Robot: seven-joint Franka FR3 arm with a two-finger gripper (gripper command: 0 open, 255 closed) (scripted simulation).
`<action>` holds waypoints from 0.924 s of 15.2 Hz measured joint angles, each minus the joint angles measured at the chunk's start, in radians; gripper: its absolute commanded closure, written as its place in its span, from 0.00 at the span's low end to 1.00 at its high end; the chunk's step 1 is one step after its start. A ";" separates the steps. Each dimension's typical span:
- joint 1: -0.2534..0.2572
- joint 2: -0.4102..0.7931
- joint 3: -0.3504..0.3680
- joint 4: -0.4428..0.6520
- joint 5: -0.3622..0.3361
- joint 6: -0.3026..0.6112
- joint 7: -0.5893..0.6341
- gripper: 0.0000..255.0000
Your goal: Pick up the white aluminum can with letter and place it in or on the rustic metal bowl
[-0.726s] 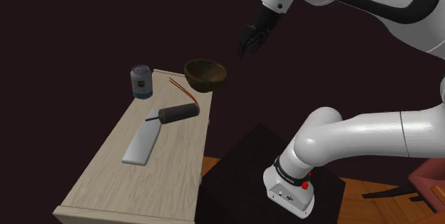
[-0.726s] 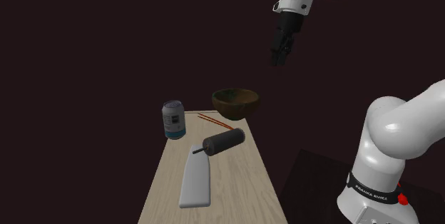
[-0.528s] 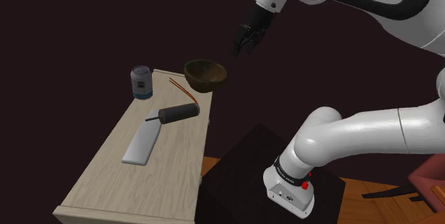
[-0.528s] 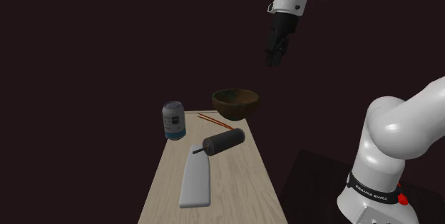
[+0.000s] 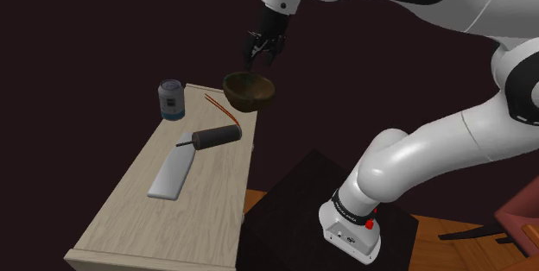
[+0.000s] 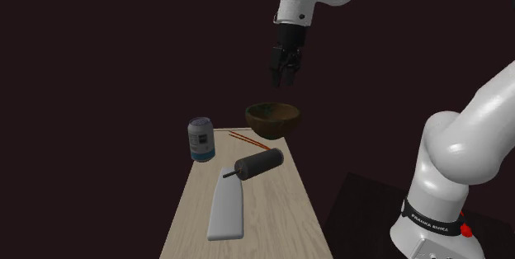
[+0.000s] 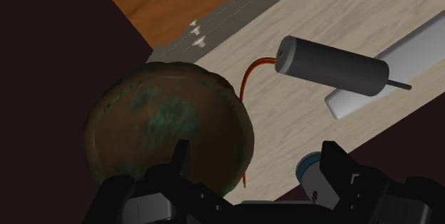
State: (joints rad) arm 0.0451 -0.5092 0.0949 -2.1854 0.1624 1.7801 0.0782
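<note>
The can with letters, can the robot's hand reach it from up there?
Probably yes. The open gripper hangs above the bowl, and the can stands upright beside the bowl with nothing over its top.

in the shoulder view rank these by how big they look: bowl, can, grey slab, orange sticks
1. bowl and grey slab: about alike, and the slab sits nearer the camera, so not ranked against each other
2. can
3. orange sticks
</note>
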 measured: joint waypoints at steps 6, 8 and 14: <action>0.023 0.226 0.078 0.162 -0.005 0.024 0.090 0.00; 0.032 0.304 0.102 0.227 -0.014 0.024 0.123 0.00; 0.067 0.564 0.155 0.454 -0.064 0.011 0.215 0.00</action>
State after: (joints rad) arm 0.1121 0.0551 0.2498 -1.7317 0.0987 1.7916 0.2928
